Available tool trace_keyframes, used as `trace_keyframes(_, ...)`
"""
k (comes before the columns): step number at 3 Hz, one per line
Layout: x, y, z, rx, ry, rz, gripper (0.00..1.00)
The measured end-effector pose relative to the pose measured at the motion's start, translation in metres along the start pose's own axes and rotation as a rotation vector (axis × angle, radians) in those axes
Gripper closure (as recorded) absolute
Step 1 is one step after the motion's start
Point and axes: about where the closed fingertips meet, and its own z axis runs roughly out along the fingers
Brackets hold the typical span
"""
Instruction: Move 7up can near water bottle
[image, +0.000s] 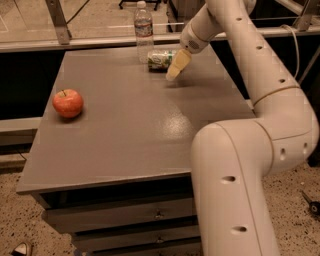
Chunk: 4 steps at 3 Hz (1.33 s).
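Note:
The 7up can (160, 59) lies on its side at the far edge of the grey table (130, 125), whitish-silver with green lettering. The water bottle (143, 30) stands upright just behind and to the left of it, clear with a white cap and a pale label. No gap shows between can and bottle. My gripper (176, 67) hangs from the white arm at the can's right end, tip pointing down at the tabletop, touching or nearly touching the can.
A red-orange apple (68, 102) sits near the table's left edge. My white arm (250, 150) fills the right side of the view. A metal rail and glass run behind the table. Drawers (125, 220) are below the front edge.

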Motion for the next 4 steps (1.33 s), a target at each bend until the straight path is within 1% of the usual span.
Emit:
trace_keyframes(1, 0.001, 0.008, -0.042, -0.019, -0.133, 0.035, 0.00)
trace_keyframes(2, 0.006, 0.022, -0.107, -0.013, -0.311, 0.046, 0.00)
trace_keyframes(3, 0.038, 0.037, -0.117, -0.034, -0.339, 0.095, 0.00)
trace_keyframes(4, 0.038, 0.037, -0.117, -0.034, -0.339, 0.095, 0.00)
